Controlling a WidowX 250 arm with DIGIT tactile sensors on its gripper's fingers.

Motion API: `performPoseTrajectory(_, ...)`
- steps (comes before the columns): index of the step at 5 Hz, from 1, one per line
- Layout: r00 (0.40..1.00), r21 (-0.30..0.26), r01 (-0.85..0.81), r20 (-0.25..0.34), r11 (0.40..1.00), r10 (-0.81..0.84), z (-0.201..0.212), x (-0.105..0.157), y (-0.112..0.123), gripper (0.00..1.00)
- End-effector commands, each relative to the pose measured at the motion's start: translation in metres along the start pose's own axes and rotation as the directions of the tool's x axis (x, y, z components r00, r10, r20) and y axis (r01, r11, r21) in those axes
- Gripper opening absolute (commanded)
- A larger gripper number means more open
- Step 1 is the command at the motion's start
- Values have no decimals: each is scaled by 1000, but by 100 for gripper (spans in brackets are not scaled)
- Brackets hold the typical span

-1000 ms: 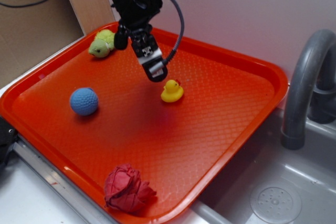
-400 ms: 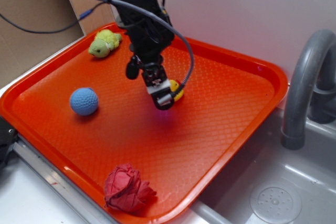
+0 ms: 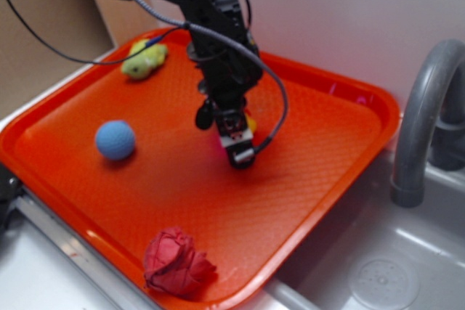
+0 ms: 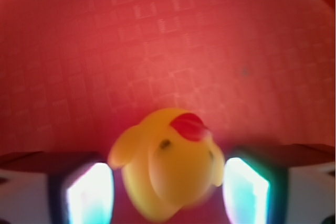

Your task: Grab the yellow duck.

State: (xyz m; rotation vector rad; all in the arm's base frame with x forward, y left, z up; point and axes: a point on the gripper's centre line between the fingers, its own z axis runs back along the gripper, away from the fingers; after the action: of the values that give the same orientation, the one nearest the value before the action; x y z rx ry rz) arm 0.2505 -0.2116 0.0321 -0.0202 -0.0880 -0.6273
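The yellow duck (image 4: 168, 166) fills the lower middle of the wrist view, its red beak pointing up, lying between my two fingers with a small gap on each side. My gripper (image 4: 167, 192) is open around it, low over the orange tray (image 4: 168, 51). In the exterior view the arm hides most of the duck (image 3: 251, 123); only a yellow sliver shows behind the gripper (image 3: 236, 143), which reaches down to the tray (image 3: 320, 150).
A blue ball (image 3: 115, 139) lies on the tray's left part. A yellow-green plush turtle (image 3: 144, 59) sits at the far left corner. A crumpled red cloth (image 3: 176, 263) rests at the front edge. A grey faucet (image 3: 425, 114) and sink (image 3: 363, 266) are on the right.
My gripper has travelled right and down from above the tray's middle onto the duck, which now sits between the fingers. The other objects have stayed put.
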Motion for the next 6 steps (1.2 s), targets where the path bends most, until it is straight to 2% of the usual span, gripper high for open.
performPoseTrajectory(1, 994, 9, -26, 106, 1000, 25, 46, -17, -9, 0)
performPoseTrajectory(2, 983, 0, -96, 155, 995, 95, 94, -29, 10, 0)
performPoseTrajectory(3, 961, 9, -221, 170, 975, 217, 147, -56, 34, 0)
performPoseTrajectory(4, 911, 54, -407, 102, 912, 400, 202, -82, 53, 0)
performPoseTrajectory(5, 869, 73, -492, 98, 868, 485, 230, -85, 71, 0)
performPoseTrajectory(6, 846, 69, -532, 56, 844, 530, 225, -80, 87, 0)
